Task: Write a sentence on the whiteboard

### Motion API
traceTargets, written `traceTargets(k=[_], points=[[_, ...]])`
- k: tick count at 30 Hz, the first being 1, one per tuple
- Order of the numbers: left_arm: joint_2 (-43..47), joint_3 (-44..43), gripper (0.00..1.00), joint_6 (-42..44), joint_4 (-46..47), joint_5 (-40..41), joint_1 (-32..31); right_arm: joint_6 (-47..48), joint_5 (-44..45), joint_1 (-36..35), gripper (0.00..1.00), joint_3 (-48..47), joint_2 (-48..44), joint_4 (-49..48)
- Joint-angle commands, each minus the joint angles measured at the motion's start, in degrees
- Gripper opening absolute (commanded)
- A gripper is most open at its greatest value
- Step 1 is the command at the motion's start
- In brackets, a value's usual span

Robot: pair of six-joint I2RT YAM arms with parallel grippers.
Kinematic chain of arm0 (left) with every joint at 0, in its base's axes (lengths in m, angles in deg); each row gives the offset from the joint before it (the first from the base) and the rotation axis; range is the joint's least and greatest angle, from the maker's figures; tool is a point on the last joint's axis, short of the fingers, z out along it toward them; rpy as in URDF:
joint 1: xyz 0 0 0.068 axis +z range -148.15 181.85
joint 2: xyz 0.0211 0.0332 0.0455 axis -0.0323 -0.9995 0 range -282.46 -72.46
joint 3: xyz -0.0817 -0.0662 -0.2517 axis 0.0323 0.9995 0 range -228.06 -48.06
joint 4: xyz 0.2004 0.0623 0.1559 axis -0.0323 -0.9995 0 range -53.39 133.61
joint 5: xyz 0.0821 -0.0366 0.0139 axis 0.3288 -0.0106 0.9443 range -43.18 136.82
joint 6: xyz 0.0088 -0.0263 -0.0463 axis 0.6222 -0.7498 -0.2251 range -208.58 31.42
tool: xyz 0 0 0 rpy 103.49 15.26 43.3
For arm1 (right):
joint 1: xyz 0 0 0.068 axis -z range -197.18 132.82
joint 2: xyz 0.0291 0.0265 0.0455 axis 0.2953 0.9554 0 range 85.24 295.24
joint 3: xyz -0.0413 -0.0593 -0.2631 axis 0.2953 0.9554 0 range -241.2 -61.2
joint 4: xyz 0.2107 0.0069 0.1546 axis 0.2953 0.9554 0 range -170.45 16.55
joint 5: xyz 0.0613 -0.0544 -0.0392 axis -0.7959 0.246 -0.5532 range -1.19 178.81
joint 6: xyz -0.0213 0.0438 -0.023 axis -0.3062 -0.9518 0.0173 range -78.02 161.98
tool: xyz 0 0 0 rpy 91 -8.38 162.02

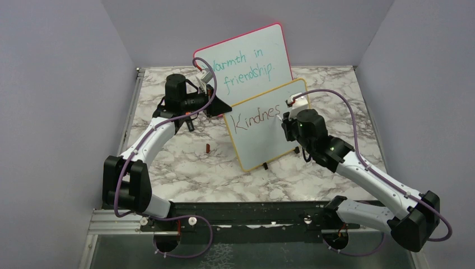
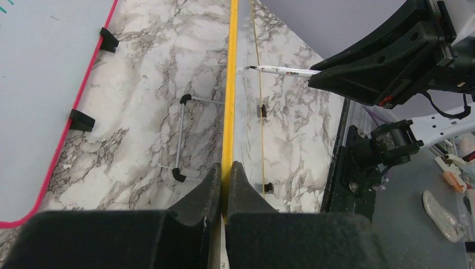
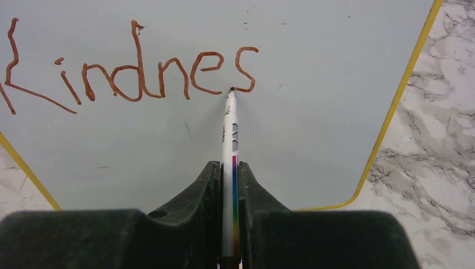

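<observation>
My left jaws are clamped on the yellow edge of the whiteboard (image 1: 263, 143), I judge to steady it upright on the counter (image 1: 185, 168) while writing. My right jaws grip the marker (image 3: 229, 145), tip touching the last letter of the sentence (image 3: 134, 78), which reads only "Kindnes". Left arm reaches in sideways; right arm stretches forward, facing the board

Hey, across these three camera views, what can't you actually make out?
Right wrist view: the frame edge cuts the K of the writing.
Top view: the red thing on the table is too small to identify.
Top view: a cable partly covers the first letter on the pink-framed board.
Left wrist view: the whiteboard is edge-on, hiding its writing; the marker label is too small.
</observation>
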Motion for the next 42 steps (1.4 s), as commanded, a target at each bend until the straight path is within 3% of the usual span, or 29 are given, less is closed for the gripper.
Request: traceTargets(k=[1, 13, 42], points=[[-1.8, 0.4, 0.0, 2.6, -3.6, -0.7, -1.5, -1.2, -0.4, 0.0, 0.01, -0.9, -1.7, -1.0], [-1.6, 0.4, 0.0, 2.6, -4.9, -0.6, -1.5, -1.2, 8.1, 1.1, 0.01, 0.4, -3.5, -3.1], [-2.0, 0.1, 0.0, 2.9, -5.2, -0.7, -1.5, -1.0, 1.9, 5.4, 0.01, 0.6, 1.3, -9.0]])
